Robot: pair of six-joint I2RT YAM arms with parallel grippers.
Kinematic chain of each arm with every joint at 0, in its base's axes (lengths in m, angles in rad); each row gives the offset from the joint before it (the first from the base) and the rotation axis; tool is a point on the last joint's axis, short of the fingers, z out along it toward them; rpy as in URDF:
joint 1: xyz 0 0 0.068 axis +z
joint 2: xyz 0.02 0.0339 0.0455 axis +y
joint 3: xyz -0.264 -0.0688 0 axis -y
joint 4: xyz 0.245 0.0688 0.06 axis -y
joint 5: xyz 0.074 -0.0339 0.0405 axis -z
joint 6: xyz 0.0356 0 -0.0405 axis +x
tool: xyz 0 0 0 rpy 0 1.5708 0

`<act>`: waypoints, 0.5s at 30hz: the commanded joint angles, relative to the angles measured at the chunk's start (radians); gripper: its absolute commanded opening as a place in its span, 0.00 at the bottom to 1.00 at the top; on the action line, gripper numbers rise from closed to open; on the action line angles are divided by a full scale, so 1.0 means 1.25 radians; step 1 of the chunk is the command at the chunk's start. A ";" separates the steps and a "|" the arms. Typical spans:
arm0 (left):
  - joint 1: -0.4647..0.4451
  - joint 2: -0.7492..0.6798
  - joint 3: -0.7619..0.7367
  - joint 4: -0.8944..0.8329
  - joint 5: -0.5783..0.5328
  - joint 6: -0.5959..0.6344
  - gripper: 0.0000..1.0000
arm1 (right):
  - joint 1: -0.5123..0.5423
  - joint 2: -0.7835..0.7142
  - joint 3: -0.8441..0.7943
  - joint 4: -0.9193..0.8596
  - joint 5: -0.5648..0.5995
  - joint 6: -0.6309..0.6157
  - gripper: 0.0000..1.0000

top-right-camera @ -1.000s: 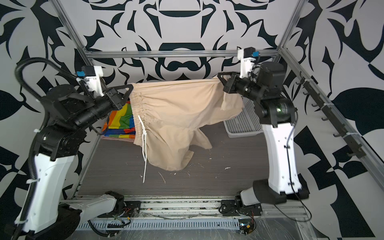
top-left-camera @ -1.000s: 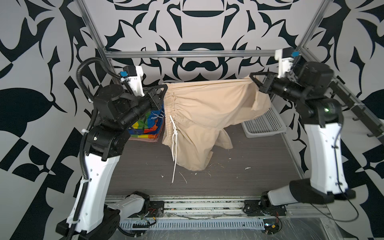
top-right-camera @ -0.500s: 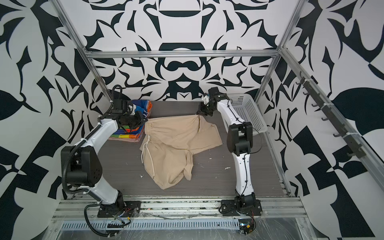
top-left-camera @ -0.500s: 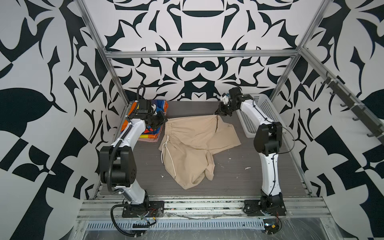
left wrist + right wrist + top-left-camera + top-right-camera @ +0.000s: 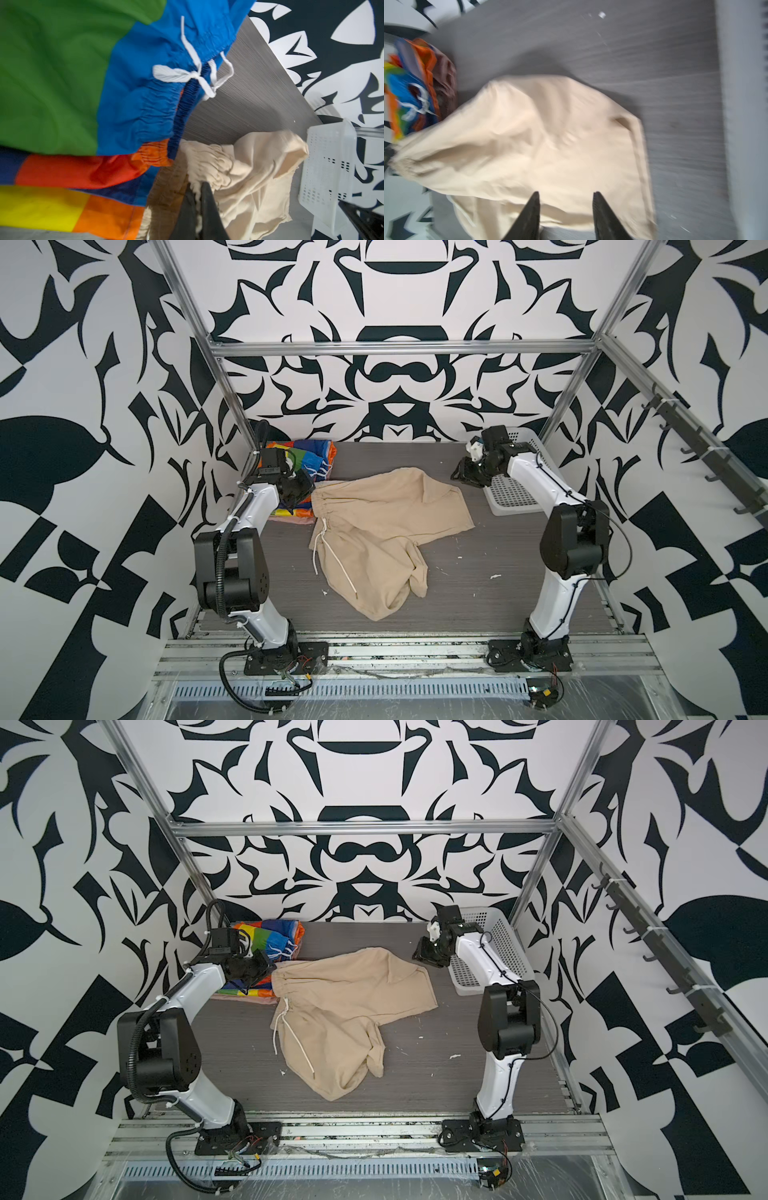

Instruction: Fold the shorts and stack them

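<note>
Beige shorts [image 5: 382, 526] sprawled out, only one corner pinched

Found the left gripper [image 5: 197, 185] clamped shut on the gathered waistband, cloth bunched right between its fingers, the rest spread away from them with the lower leg rumpled over itself. Saw the right gripper [image 5: 565, 193] with fingers spread apart and nothing between them, the shorts' far hem lying just under and ahead of the tips. Spotted the rainbow shorts [image 5: 62, 62] right beside the left fingers, stacked on a pinkish pair [image 5: 446, 87]. Could easily have gone sideways from there, imo: tugging the waistband by that single corner and bunching everything worse, or catching the rainbow drawstring [image 5: 187, 74] next to the fingers and wrecking the stack.
</note>
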 commanded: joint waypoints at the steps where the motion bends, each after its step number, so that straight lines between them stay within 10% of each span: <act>1: -0.003 -0.029 -0.012 0.020 0.004 0.004 0.00 | 0.030 -0.014 -0.072 0.045 0.027 -0.014 0.51; 15: -0.003 -0.044 -0.039 0.024 0.039 -0.004 0.00 | 0.202 0.187 0.102 0.047 0.234 -0.055 0.63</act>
